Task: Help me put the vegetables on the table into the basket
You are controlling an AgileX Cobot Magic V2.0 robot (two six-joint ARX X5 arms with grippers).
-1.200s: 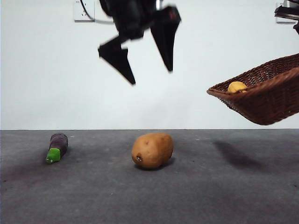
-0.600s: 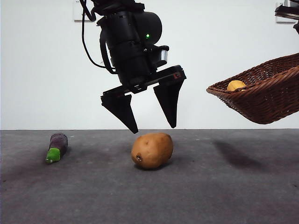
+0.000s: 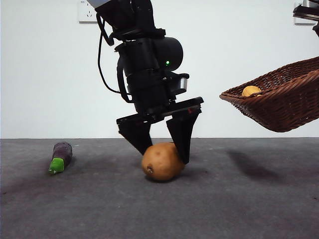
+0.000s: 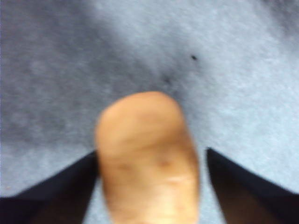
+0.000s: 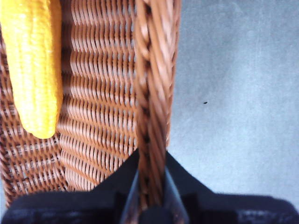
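Straddling the potato [image 3: 162,161] with left gripper [image 3: 160,144] jaws apart; better seated lower and centred before closing; right gripper [image 5: 152,186] clamped on basket [image 3: 284,102] rim.

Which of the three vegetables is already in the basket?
The yellow corn cob. It lies inside the wicker basket, which the right gripper holds up by its rim. The potato, between the left gripper's jaws, and the eggplant are on the table.

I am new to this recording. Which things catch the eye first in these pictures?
The left gripper stands low at the table's middle, its open jaws on either side of the brown potato. On the right, the right gripper holds the wicker basket tilted in the air by its rim, the yellow corn inside.
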